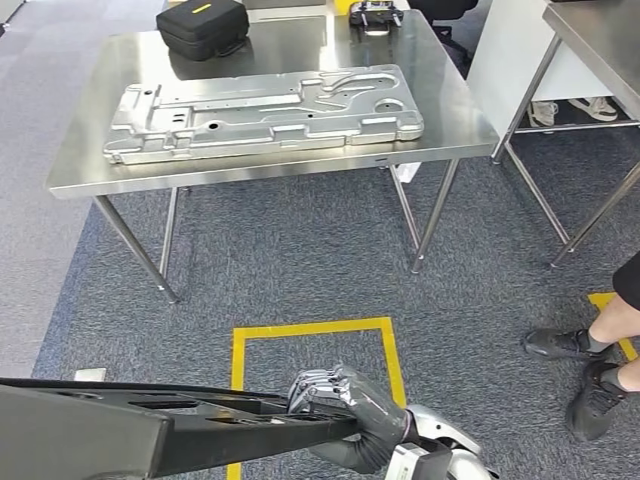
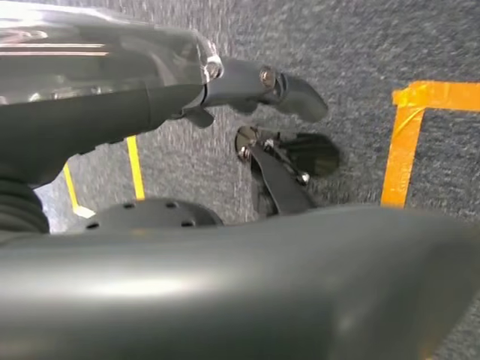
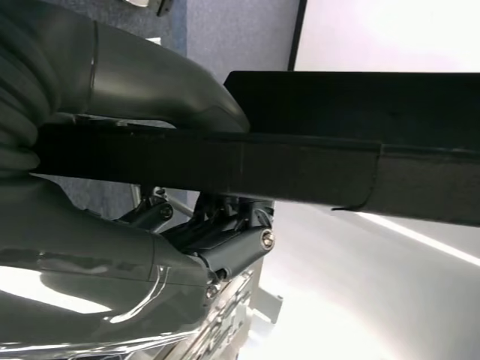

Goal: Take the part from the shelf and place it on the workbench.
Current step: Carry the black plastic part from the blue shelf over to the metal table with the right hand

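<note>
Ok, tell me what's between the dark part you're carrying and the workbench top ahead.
Open carpet floor with a yellow taped square lies between; nothing stands on it. On the workbench a large silver stamped panel covers most of the near top, with a black case behind it. The right hand grips the dark part.

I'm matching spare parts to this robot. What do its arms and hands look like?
The right hand is glossy dark grey with segmented fingers and a silver wrist. Up close, the left hand shows a grey ribbed cover, thick grey thumb and silver screws at its finger joints.
</note>
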{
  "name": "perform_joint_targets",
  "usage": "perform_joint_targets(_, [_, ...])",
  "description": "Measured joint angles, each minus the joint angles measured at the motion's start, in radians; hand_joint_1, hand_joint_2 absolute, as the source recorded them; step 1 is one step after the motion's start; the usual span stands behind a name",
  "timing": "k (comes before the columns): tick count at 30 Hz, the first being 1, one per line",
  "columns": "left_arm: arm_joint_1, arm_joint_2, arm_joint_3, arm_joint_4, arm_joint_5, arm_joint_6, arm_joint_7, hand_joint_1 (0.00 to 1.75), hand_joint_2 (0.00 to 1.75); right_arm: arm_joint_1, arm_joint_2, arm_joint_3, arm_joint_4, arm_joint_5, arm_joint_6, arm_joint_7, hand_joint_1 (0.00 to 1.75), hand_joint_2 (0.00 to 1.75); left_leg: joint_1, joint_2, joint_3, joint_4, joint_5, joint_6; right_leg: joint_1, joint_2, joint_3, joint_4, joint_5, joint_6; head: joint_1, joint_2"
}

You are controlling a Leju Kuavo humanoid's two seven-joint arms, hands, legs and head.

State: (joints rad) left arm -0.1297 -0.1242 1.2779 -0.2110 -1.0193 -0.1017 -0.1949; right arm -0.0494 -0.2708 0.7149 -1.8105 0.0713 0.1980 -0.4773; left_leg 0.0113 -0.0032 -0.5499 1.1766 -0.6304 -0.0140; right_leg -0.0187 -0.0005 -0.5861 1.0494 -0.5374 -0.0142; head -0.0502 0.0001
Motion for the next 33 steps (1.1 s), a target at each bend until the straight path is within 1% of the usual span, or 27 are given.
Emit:
perform_joint_targets(2, [0.002,0.001,0.0,0.0,0.0,0.001,0.0,0.0,1.75,0.001,0.001,0.0,0.0,0.005,-0.006,-0.002,1.75,1.75,0.003,0.0,-0.075,0.088,-0.038,-0.008,-0.001,0.001,0.015,0.0,-0.015,-0.002,-0.001,0.0])
perform_joint_targets(3, [0.005,0.001,0.0,0.0,0.0,0.001,0.0,0.0,1.75,0.002,0.001,0.0,0.0,0.009,-0.01,-0.004,1.75,1.75,0.003,0.0,-0.099,0.099,-0.043,-0.01,-0.001,0.002,0.025,0.0,-0.024,-0.001,-0.001,0.0])
perform_joint_targets(4, [0.007,0.001,0.0,0.0,0.0,0.002,0.0,0.0,1.75,0.004,0.001,0.0,0.0,0.015,-0.014,-0.007,1.75,1.75,0.003,0.0,-0.109,0.082,-0.029,-0.01,-0.001,0.003,0.039,0.0,-0.034,0.0,-0.001,0.0])
perform_joint_targets(5, [0.009,0.001,0.0,0.0,0.0,0.002,0.0,0.0,1.75,0.004,0.001,0.0,0.0,0.02,-0.016,-0.011,1.75,1.75,0.003,0.0,-0.106,0.039,0.007,-0.008,-0.001,0.003,0.054,0.0,-0.044,0.003,-0.001,0.0])
perform_joint_targets(6, [0.009,0.001,0.0,0.0,0.0,0.002,0.0,0.0,1.75,0.004,0.002,0.0,-0.001,0.025,-0.019,-0.016,1.75,1.75,0.002,0.0,-0.098,-0.015,0.057,-0.003,-0.001,0.003,0.068,-0.001,-0.054,0.005,-0.001,0.0])
perform_joint_targets(7, [0.009,0.001,0.0,0.0,0.0,0.002,0.001,0.0,1.75,0.004,0.003,0.0,-0.002,0.029,-0.021,-0.02,1.75,1.75,-0.001,0.001,-0.094,-0.057,0.085,0.003,-0.001,0.003,0.079,-0.002,-0.063,0.008,-0.001,0.0])
perform_joint_targets(8, [0.009,0.002,-0.001,0.0,-0.001,0.002,0.001,0.0,1.75,0.003,0.004,0.0,-0.003,0.031,-0.022,-0.023,1.75,1.75,-0.005,0.0,-0.092,-0.084,0.1,0.009,-0.001,0.003,0.085,-0.004,-0.07,0.014,0.0,0.0])
perform_joint_targets(9, [0.01,0.002,-0.001,0.0,-0.001,0.002,0.001,0.0,1.75,0.003,0.005,0.0,-0.004,0.032,-0.023,-0.024,1.75,1.75,-0.009,0.0,-0.092,-0.096,0.106,0.016,-0.001,0.003,0.091,-0.003,-0.074,0.021,0.0,0.0])
perform_joint_targets(10, [0.01,0.002,-0.001,0.0,-0.001,0.002,0.001,0.0,1.75,0.004,0.006,0.0,-0.006,0.033,-0.024,-0.025,1.75,1.75,-0.011,0.0,-0.091,-0.097,0.098,0.023,0.0,0.004,0.096,-0.001,-0.074,0.029,0.0,0.0])
perform_joint_targets(12, [0.01,0.003,-0.002,0.0,-0.001,0.003,0.001,0.0,1.75,0.004,0.006,0.0,-0.009,0.033,-0.024,-0.025,1.75,1.75,-0.008,-0.001,-0.07,-0.111,0.11,0.037,0.001,0.004,0.103,0.016,-0.073,0.041,0.001,0.0])
perform_joint_targets(13, [0.008,0.004,-0.002,0.0,-0.001,0.003,0.001,0.0,1.75,0.003,0.006,0.0,-0.01,0.033,-0.024,-0.025,1.75,1.75,-0.006,-0.001,-0.058,-0.116,0.108,0.043,0.001,0.004,0.095,0.04,-0.076,0.045,0.002,0.0])
perform_joint_targets(14, [0.005,0.004,-0.003,0.0,-0.001,0.003,0.001,0.0,1.75,0.001,0.006,0.0,-0.01,0.032,-0.024,-0.025,1.75,1.75,-0.005,-0.001,-0.047,-0.121,0.105,0.047,0.001,0.003,0.075,0.078,-0.088,0.048,0.003,0.0])
perform_joint_targets(16, [0.002,0.005,-0.005,0.0,-0.001,0.001,0.001,0.0,1.75,0.0,0.006,0.0,-0.01,0.032,-0.024,-0.026,1.75,1.75,-0.004,-0.001,-0.036,-0.124,0.094,0.053,0.001,0.003,0.002,0.185,-0.135,0.05,0.005,0.0])
perform_joint_targets(17, [0.002,0.005,-0.008,0.0,-0.001,0.001,0.001,0.0,1.75,0.001,0.006,0.0,-0.01,0.032,-0.024,-0.026,1.75,1.75,-0.005,-0.001,-0.031,-0.124,0.087,0.054,0.001,0.003,-0.035,0.229,-0.157,0.051,0.005,0.0])
perform_joint_targets(18, [0.003,0.005,-0.01,0.0,-0.001,0.0,0.001,0.0,1.75,0.003,0.006,0.0,-0.01,0.033,-0.024,-0.026,1.75,1.75,-0.005,-0.001,-0.023,-0.124,0.079,0.053,0.001,0.003,-0.061,0.249,-0.165,0.052,0.005,0.0])
perform_joint_targets(19, [0.005,0.005,-0.012,0.0,-0.001,0.0,0.001,0.0,1.75,0.004,0.006,0.0,-0.01,0.033,-0.024,-0.026,1.75,1.75,-0.005,-0.001,-0.011,-0.124,0.069,0.052,0.001,0.003,-0.072,0.237,-0.15,0.053,0.005,0.0])
perform_joint_targets(20, [0.005,0.005,-0.014,0.0,-0.001,0.0,0.001,0.0,1.75,0.005,0.006,0.0,-0.01,0.033,-0.024,-0.026,1.75,1.75,-0.005,-0.001,0.003,-0.124,0.059,0.05,0.001,0.003,-0.069,0.196,-0.114,0.052,0.005,0.0])
perform_joint_targets(21, [0.005,0.005,-0.015,0.0,-0.001,0.0,0.001,0.0,1.75,0.005,0.006,0.0,-0.01,0.033,-0.024,-0.026,1.75,1.75,-0.005,0.0,0.016,-0.125,0.048,0.047,0.002,0.0,-0.061,0.137,-0.064,0.049,0.005,0.0])
perform_joint_targets(22, [0.005,0.005,-0.016,0.0,-0.001,0.0,0.001,0.0,1.75,0.005,0.006,0.0,-0.009,0.033,-0.024,-0.026,1.75,1.75,-0.005,0.0,0.028,-0.125,0.038,0.044,0.005,-0.003,-0.055,0.087,-0.029,0.046,0.005,0.0])
perform_joint_targets(23, [0.004,0.005,-0.016,0.0,-0.001,0.0,0.001,0.0,1.75,0.006,0.006,0.0,-0.008,0.032,-0.024,-0.026,1.75,1.75,-0.006,0.0,0.035,-0.125,0.03,0.039,0.008,-0.007,-0.052,0.052,-0.003,0.041,0.006,0.0])
perform_joint_targets(24, [0.004,0.005,-0.017,0.0,-0.001,0.0,0.001,0.0,1.75,0.008,0.006,0.0,-0.008,0.032,-0.024,-0.026,1.75,1.75,-0.006,0.001,0.039,-0.127,0.023,0.032,0.011,-0.01,-0.053,0.036,0.008,0.034,0.006,0.0])
perform_joint_targets(26, [0.004,0.006,-0.017,0.0,-0.002,0.002,0.002,0.0,1.75,0.009,0.006,0.0,-0.009,0.032,-0.024,-0.026,1.75,1.75,-0.007,0.002,0.048,-0.128,0.018,0.022,0.013,-0.009,-0.049,0.031,0.004,0.019,0.008,0.0])
perform_joint_targets(28, [0.001,0.007,-0.017,0.0,-0.002,0.002,0.002,0.0,1.75,0.008,0.007,-0.001,-0.012,0.032,-0.023,-0.026,1.75,1.75,-0.006,0.003,0.044,-0.099,0.019,0.014,0.007,-0.006,-0.032,0.022,-0.001,0.007,0.008,0.0])
perform_joint_targets(29, [-0.001,0.007,-0.017,0.0,-0.002,0.002,0.002,0.0,1.75,0.007,0.008,0.0,-0.013,0.032,-0.022,-0.027,1.75,1.75,-0.005,0.003,0.026,-0.062,0.012,0.01,0.004,-0.005,-0.021,0.018,-0.005,0.002,0.007,0.0])
perform_joint_targets(30, [-0.002,0.008,-0.018,0.0,-0.002,0.002,0.002,0.0,1.75,0.006,0.008,0.0,-0.014,0.032,-0.021,-0.027,1.75,1.75,-0.004,0.003,-0.005,-0.009,-0.002,0.004,0.002,-0.004,-0.012,0.014,-0.011,-0.002,0.007,0.0])
perform_joint_targets(32, [-0.002,0.008,-0.018,0.0,-0.002,0.002,0.002,0.0,1.75,0.005,0.009,0.0,-0.014,0.032,-0.02,-0.028,1.75,1.75,-0.001,0.003,-0.083,0.103,-0.049,-0.007,0.001,0.0,0.003,0.013,-0.025,-0.004,0.006,0.0])
perform_joint_targets(33, [-0.001,0.008,-0.018,0.0,-0.002,0.002,0.002,0.0,1.75,0.006,0.009,0.0,-0.014,0.032,-0.019,-0.028,1.75,1.75,0.0,0.003,-0.114,0.135,-0.062,-0.009,0.001,0.003,0.013,0.013,-0.033,-0.004,0.007,0.0])
